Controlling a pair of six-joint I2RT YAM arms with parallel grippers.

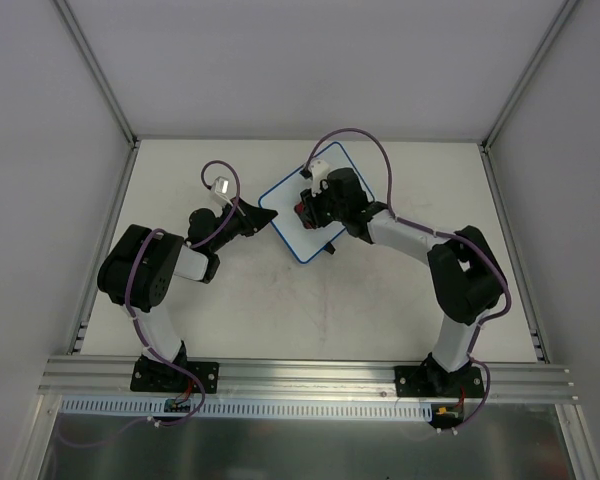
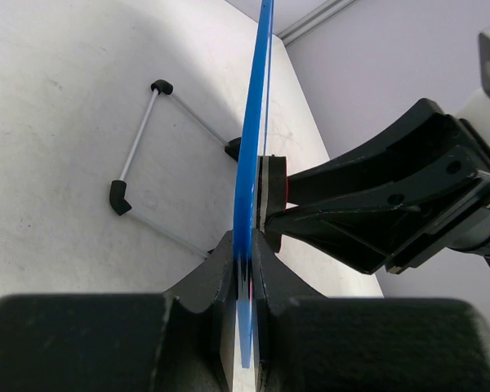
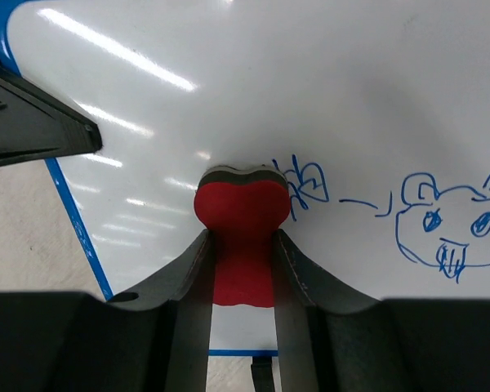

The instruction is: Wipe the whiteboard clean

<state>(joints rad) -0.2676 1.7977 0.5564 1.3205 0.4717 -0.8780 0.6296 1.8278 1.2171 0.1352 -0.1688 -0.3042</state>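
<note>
The whiteboard point(image 1: 295, 232), white with a thin blue rim, sits tilted at the middle of the table. In the right wrist view the whiteboard point(image 3: 310, 82) carries blue marker doodles: a mouse face point(image 3: 441, 224) and a small scribble point(image 3: 306, 184). My right gripper point(image 1: 310, 207) is shut on a red bone-shaped eraser point(image 3: 242, 212), which is pressed on the board just left of the scribble. My left gripper point(image 2: 243, 245) is shut on the board's blue rim point(image 2: 253, 122) at its left corner, seen edge-on.
A thin metal wire leg with black feet point(image 2: 139, 139) lies on the table under the board. Grey walls and aluminium posts point(image 1: 100, 70) enclose the white table. The left gripper's finger point(image 3: 33, 131) shows at the board's left edge.
</note>
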